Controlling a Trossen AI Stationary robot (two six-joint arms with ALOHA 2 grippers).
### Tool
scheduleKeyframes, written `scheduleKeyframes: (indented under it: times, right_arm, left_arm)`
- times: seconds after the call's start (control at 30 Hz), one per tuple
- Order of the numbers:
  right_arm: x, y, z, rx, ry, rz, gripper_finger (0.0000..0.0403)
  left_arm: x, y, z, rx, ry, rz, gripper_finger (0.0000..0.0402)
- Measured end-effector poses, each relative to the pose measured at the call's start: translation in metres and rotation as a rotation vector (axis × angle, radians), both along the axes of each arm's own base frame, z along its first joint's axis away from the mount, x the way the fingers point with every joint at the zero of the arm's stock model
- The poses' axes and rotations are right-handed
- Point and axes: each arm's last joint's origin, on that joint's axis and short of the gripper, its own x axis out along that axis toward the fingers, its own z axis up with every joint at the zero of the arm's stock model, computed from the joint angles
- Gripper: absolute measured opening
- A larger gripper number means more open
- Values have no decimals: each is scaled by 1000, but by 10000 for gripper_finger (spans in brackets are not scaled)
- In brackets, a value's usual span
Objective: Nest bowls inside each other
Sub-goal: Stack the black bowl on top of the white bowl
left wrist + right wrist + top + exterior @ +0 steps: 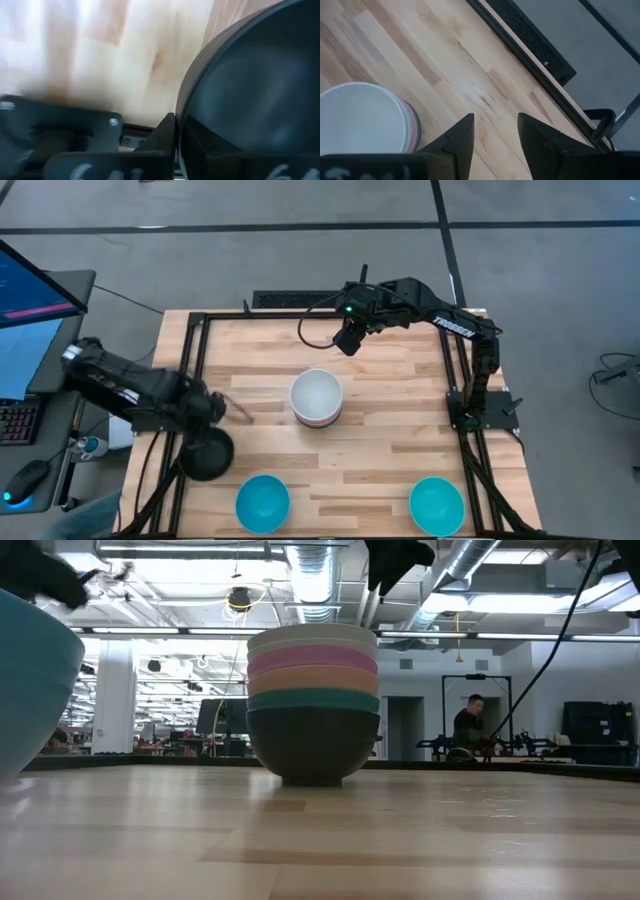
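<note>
While hidden overhead, stack (pixel 313 705) layers plain from low; left hand (pixel 205 442) gripping black bowl (pixel 255 100), right hand (pixel 495 135) parted.

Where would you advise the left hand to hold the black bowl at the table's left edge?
Probably by the rim, from above. The black bowl is upright and open, so one finger can go inside its wall and one outside. The left hand already grips it so; the left wrist view shows the rim close up.

Nested stack (pixel 317 398) mid-table, white on top; black bowl (pixel 207 457) and two turquoise bowls (pixel 262 502) apart.
</note>
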Motion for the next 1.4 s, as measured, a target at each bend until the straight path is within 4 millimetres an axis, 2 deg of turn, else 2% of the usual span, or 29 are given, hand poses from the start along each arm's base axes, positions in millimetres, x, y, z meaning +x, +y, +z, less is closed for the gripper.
scheduleKeyframes:
  times: [0.13,0.27,0.37,0.43,0.53,0.63,0.73,0.9,1.0,1.1,1.3,1.4]
  right_arm:
    - [-2,6,-2,4,39,10,171]
    - [-1,13,-19,-65,139,-42,170]
    - [-8,15,-27,-63,154,-53,170]
    - [-16,17,-27,-50,99,-71,170]
    - [-32,20,-31,-32,32,-114,170]
    - [-60,24,-27,-10,-57,-167,170]
    - [-88,29,-23,6,-167,-217,170]
    - [-118,33,-22,25,-280,-269,170]
    - [-124,34,-26,30,-288,-285,170]
    - [-124,34,-32,33,-276,-296,170]
    - [-125,30,-38,37,-244,-313,170]
    - [-126,31,-39,48,-239,-307,170]
  left_arm:
    - [14,27,47,7,-114,143,2]
    - [44,56,97,73,-308,272,2]
    - [81,70,124,148,-360,227,1]
    - [111,76,139,207,-374,156,1]
    - [154,89,149,274,-358,39,1]
    - [189,103,150,286,-352,-65,1]
    - [216,121,142,305,-327,-124,1]
    - [246,147,118,299,-269,-154,1]
    - [256,152,99,219,-232,-164,1]
    - [264,144,90,190,-215,-192,0]
    - [272,134,89,145,-271,-213,0]
    - [271,135,85,140,-226,-206,0]
